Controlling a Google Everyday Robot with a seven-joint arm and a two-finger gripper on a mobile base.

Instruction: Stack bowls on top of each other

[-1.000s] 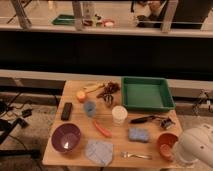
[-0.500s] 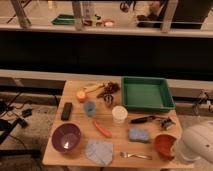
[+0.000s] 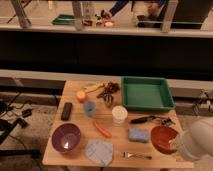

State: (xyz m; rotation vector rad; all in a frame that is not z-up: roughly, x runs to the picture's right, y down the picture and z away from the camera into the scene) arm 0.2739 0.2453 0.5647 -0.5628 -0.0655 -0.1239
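Observation:
The orange-red bowl [image 3: 162,138] is at the table's front right corner, tilted with its opening toward the left. My gripper [image 3: 175,145] is at the bowl's right rim, shut on it, at the end of my white arm [image 3: 197,141], which comes in from the lower right. The dark purple bowl [image 3: 66,137] with its paler inside stands upright near the table's front left corner, well apart from the orange-red bowl.
On the wooden table [image 3: 75,120] are a green tray [image 3: 146,93] at the back right, a white cup [image 3: 119,114], a blue sponge [image 3: 138,134], a red-orange stick [image 3: 102,129], a grey-blue cloth [image 3: 99,151], a fork [image 3: 136,155], a blue cup [image 3: 90,107] and a black remote [image 3: 66,110].
My arm has moved up. The orange-red bowl has shifted slightly left and tipped up in the gripper. The purple bowl has not moved.

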